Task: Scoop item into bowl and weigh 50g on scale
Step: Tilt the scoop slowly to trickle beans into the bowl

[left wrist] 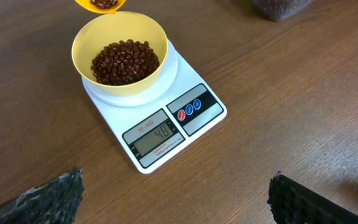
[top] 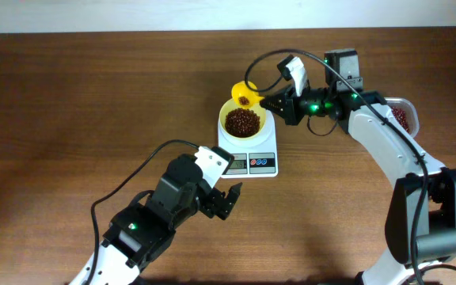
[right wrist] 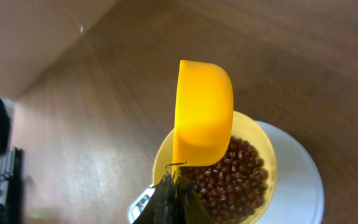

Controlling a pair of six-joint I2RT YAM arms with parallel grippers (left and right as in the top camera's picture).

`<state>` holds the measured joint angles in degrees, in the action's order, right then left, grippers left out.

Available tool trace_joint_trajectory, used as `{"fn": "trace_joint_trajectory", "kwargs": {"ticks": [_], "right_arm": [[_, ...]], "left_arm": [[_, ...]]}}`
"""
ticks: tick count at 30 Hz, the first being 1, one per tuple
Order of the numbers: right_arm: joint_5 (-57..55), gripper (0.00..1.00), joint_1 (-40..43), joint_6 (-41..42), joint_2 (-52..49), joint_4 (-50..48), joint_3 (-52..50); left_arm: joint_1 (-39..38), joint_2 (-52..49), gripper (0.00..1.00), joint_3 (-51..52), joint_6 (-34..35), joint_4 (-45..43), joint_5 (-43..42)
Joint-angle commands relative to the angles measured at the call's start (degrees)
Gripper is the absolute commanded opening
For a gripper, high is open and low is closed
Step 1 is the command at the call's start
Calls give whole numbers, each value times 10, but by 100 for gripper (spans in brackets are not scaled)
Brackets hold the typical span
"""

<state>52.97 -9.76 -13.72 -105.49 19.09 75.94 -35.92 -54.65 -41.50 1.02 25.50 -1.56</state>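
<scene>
Over the scale (top: 248, 152), scoop (top: 244, 96) at the bowl (top: 223, 120).
Overhead: bowl on the scale; the right gripper (top: 269, 101), clamped on the scoop's handle (top: 260, 100), holds it over the bowl's far rim. Left wrist: left gripper (left wrist: 176, 193) gapes empty before the scale, display (left wrist: 155, 135) apparently 48. Right wrist: beans (right wrist: 235, 174) in the bowl, loose and light, likely rolling; tip gently by the handle.

Even, soft indoor light, faint shadows; right wrist view's left edge blurred.
</scene>
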Motion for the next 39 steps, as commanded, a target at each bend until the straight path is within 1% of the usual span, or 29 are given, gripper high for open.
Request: {"fn": "trace_joint_trajectory", "kwargs": {"ticks": [1, 2, 6, 8, 11, 12, 13, 14, 17, 19, 21, 23, 24, 26, 29, 30, 31, 34, 39], "right_arm": [[-27, 4, -4, -131, -4, -1, 2], [-37, 4, -3, -150, -4, -1, 2], [-54, 4, -3, -161, -4, 6, 2], [-91, 4, -3, -165, -4, 6, 2], [-93, 4, -4, -166, -4, 40, 2], [-93, 4, -3, -181, -4, 47, 2], [-93, 4, -3, -203, -4, 43, 2], [-93, 4, -3, -206, -4, 31, 2], [-90, 4, -3, -205, -4, 43, 2], [-97, 4, -4, -219, -4, 35, 2], [-94, 4, -4, -219, -4, 57, 2], [-102, 4, -3, -249, -4, 55, 2], [-98, 4, -4, -250, -4, 40, 2], [-84, 4, -5, -250, -4, 57, 2], [-89, 4, -4, -253, -4, 40, 2], [-81, 4, -5, -247, -4, 53, 2], [-82, 4, -5, -249, -5, 67, 2], [-99, 4, -3, -250, -6, 47, 2], [-99, 4, -3, -247, -6, 58, 2]], "left_arm": [[2, 0, 99, 2, -10, 1, -6], [2, 0, 99, 2, -10, 1, -6], [2, 0, 98, 2, -10, 1, -6], [2, 0, 99, 2, -10, 1, -6], [2, 0, 99, 2, -11, 1, -6], [2, 0, 99, 2, -10, 1, -6], [2, 0, 99, 2, -10, 1, -6], [2, 0, 99, 2, -10, 1, -6], [2, 0, 99, 2, -10, 2, -6], [2, 0, 99, 2, -10, 3, -6], [2, 0, 99, 2, -10, 3, -6], [2, 0, 99, 2, -10, 3, -6], [2, 0, 99, 2, -11, 3, -6], [2, 0, 99, 2, -10, 3, -6], [2, 0, 99, 2, -10, 3, -6], [2, 0, 99, 2, -11, 3, -6], [2, 0, 99, 2, -10, 3, -6], [2, 0, 99, 2, -11, 3, -6], [2, 0, 99, 2, -11, 3, -6]]}}
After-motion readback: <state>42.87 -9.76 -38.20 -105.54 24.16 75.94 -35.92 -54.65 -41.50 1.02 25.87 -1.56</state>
